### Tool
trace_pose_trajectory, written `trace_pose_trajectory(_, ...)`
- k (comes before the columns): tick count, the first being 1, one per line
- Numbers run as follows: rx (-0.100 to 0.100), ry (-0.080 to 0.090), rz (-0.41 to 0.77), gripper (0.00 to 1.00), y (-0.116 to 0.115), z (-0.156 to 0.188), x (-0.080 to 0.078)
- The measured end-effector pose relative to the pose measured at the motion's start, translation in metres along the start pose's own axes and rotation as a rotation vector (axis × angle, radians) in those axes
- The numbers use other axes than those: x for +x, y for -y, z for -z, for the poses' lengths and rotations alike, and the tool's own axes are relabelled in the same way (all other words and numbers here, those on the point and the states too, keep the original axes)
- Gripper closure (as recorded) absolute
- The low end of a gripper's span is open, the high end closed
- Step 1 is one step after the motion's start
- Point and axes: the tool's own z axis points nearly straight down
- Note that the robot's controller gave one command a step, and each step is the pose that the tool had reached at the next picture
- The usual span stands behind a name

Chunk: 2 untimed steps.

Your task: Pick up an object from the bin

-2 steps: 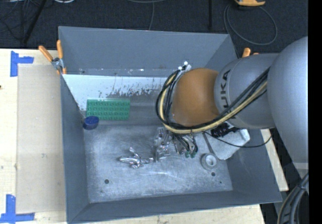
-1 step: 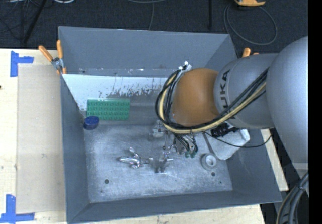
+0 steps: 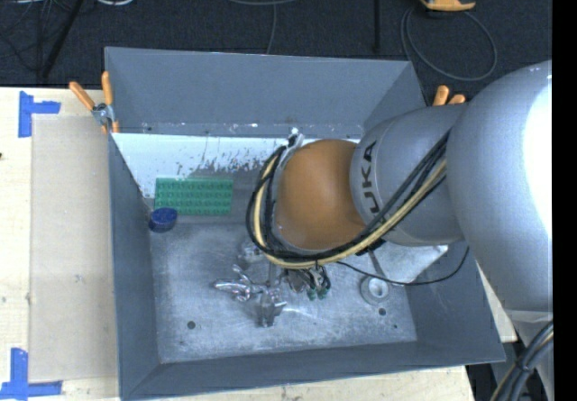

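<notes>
Hovering low in the grey metal bin (image 3: 135,300), over its bare middle floor, is the pincer (image 3: 260,289); spread or pressed together, I cannot tell. Nearest pickings: the small blue round cap (image 3: 163,220), far left, touching the green ridged plastic block (image 3: 193,196). Best to centre squarely over it before closing.

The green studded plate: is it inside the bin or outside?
Inside. The green studded plate lies back left in the bin, beside a blue cap.
</notes>
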Motion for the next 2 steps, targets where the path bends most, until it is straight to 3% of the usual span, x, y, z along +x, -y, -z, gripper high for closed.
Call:
trace_pose_trajectory(1,-0.002,0.0,-0.004,1.0,0.001,0.002,-0.001)
trace_pose_trajectory(2,-0.001,0.003,0.159,1.0,-0.019,0.132,-0.029)
